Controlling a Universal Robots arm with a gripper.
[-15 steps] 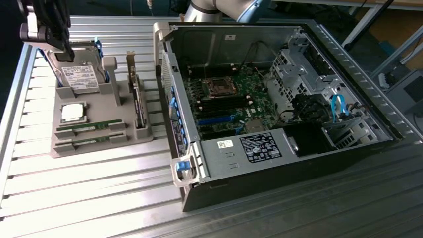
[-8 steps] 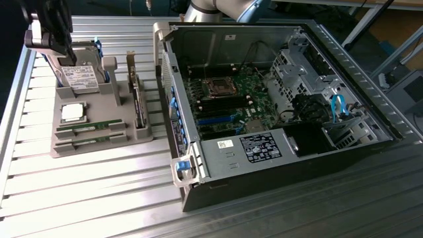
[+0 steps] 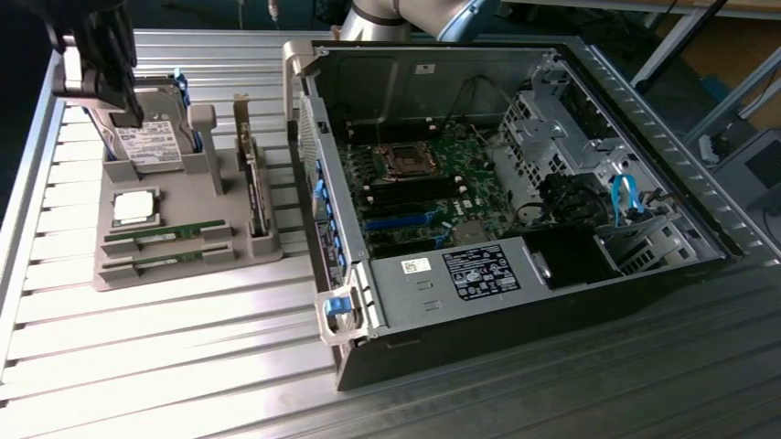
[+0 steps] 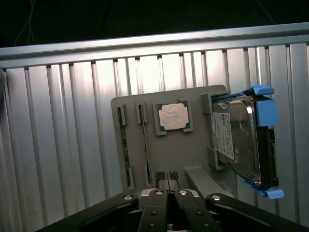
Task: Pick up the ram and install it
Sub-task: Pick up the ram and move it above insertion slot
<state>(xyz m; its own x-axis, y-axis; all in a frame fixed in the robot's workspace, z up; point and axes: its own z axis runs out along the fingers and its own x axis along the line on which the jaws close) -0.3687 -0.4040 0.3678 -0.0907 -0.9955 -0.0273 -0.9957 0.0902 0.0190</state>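
Two ram sticks, thin green boards, lie on edge in slots of a grey holder tray [image 3: 183, 197]: one ram stick [image 3: 163, 232] and a second ram stick [image 3: 165, 260] beside it. In the wrist view they appear as narrow strips, the first ram [image 4: 122, 145] and the second ram [image 4: 144, 137], set in the tray [image 4: 188, 150]. My gripper [image 3: 126, 110] hangs above the tray's far end, over the hard drive and well away from the ram. Its fingertips [image 4: 167, 178] are pressed together with nothing between them.
The tray also carries a square silver processor [image 4: 173, 117], a boxy hard drive in a blue bracket [image 4: 241, 140] and an upright card [image 3: 251, 183]. An open computer case [image 3: 513, 165] with its motherboard [image 3: 415, 183] lies at the exterior view's right, on a ribbed metal table [image 3: 171, 357].
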